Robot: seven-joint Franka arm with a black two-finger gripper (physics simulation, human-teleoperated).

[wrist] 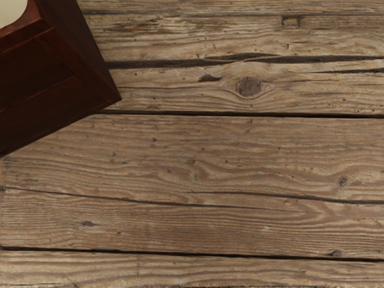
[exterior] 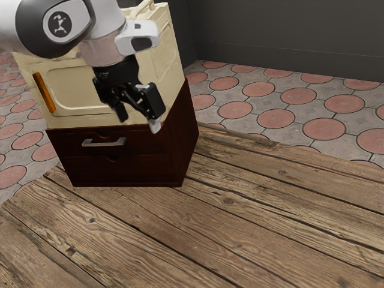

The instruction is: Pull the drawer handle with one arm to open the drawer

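At the front of the dark red cabinet [exterior: 187, 135], the handle [exterior: 104, 143] sits on the upper drawer [exterior: 144, 144], whose face looks flush and shut, so we judge that our step is to reach the bar before any pull. Our gripper [exterior: 138, 121] hangs near the cabinet's front edge, toward the exterior view's right of the handle and higher, with its fingers [exterior: 155, 126] well apart and nothing between them. We should first draw clear of the front, slide across until we face the middle of the bar, and only then come down to its height. Because the bar runs level along the face, we want to turn the hand so that the fingers pass above and below it, then close firmly and draw straight out, square to the front; a sideways tug could bind the drawer or slip us off. Over the drawers stands the cream upper case [exterior: 90, 90], with an orange strip [exterior: 44, 93] on its face, and our knuckles could knock it if we descend too close. We cannot tell exactly how far our fingertips stand from the front. Below, a lower drawer front [exterior: 120, 171] meets the plank counter [exterior: 240, 240], so a deep dip risks scraping the wood.
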